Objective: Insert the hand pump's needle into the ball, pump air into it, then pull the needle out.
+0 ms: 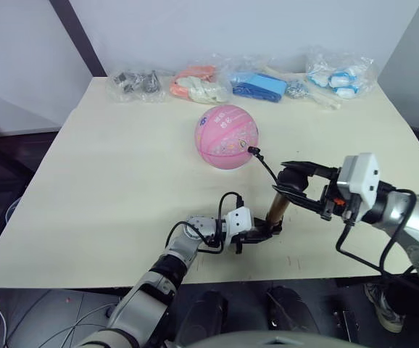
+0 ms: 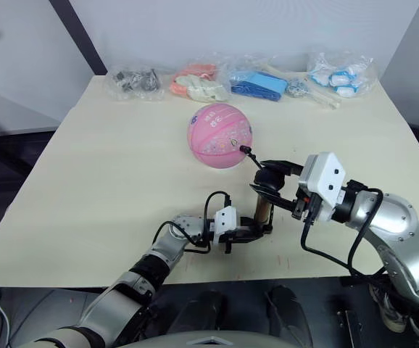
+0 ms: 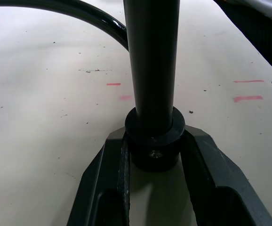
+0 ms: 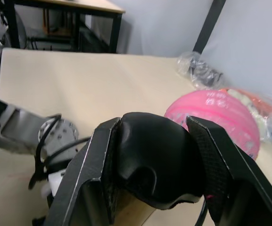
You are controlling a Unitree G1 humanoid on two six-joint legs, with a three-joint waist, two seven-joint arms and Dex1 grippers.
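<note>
While the table [image 1: 108, 181] fills most of the frame, the ball [image 1: 227, 136] sits above centre, bagged items [image 1: 195, 83] lined along the far edge. At lower centre the pump [image 1: 275, 209] stands upright. Right gripper [image 1: 291, 183] is clamped on its black handle; left gripper [image 1: 262, 233] is clamped on its base cap. Hose [image 1: 266, 166] runs up to the needle [image 1: 251, 151], which touches the ball's lower right side.

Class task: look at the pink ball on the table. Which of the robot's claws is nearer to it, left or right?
Right. The right claw grips the hand pump handle just in front of the ball; the left claw clamps the pump's base, farther from it.
</note>
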